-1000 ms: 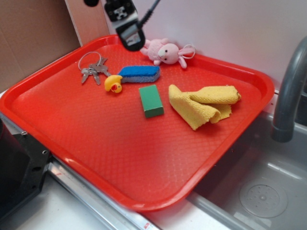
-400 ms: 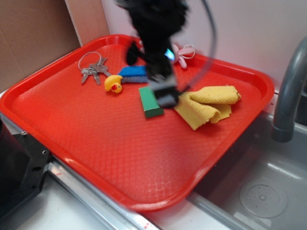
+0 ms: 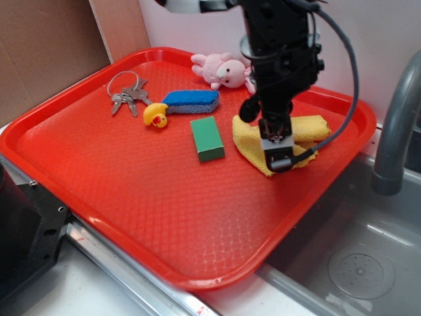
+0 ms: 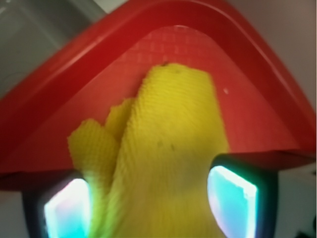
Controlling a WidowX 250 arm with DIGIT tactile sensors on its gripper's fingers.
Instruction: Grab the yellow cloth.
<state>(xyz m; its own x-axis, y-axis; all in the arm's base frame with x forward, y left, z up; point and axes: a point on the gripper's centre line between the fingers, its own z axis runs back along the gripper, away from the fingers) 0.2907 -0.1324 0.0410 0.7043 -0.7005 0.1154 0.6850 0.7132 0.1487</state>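
The yellow cloth [image 3: 299, 130] is seen lying folded on the right part of the red tray [image 3: 131, 197], near the tray's right rim. Directly over it the gripper [image 3: 277, 146] is poised, its black body covering the cloth's middle in the exterior view. In the wrist view the cloth [image 4: 168, 148] is framed between the two fingers [image 4: 233, 198], which are spread wide to either side of the fabric; nothing is clamped, and whether the pads touch the weave cannot be told.

Just to the cloth's left a green block [image 3: 207, 138] is found, apart from it. Farther left a blue sponge [image 3: 192, 101] is laid, with a small yellow duck [image 3: 156, 117] at its end and a bunch of keys [image 3: 126, 95] beyond. A pink plush bunny [image 3: 220, 69] is set at the tray's far edge, partly hidden behind the arm. None of these is lying on the cloth.

The cloth's near folds are blurred in the wrist view, and the cloth's centre is masked by the gripper from outside. A black cable [image 3: 348, 85] is looped past the right side.

The tray is rested across a counter edge beside a grey sink [image 3: 355, 263]; a grey faucet [image 3: 398, 125] is cut off at the right, and a pale wall is seen behind.
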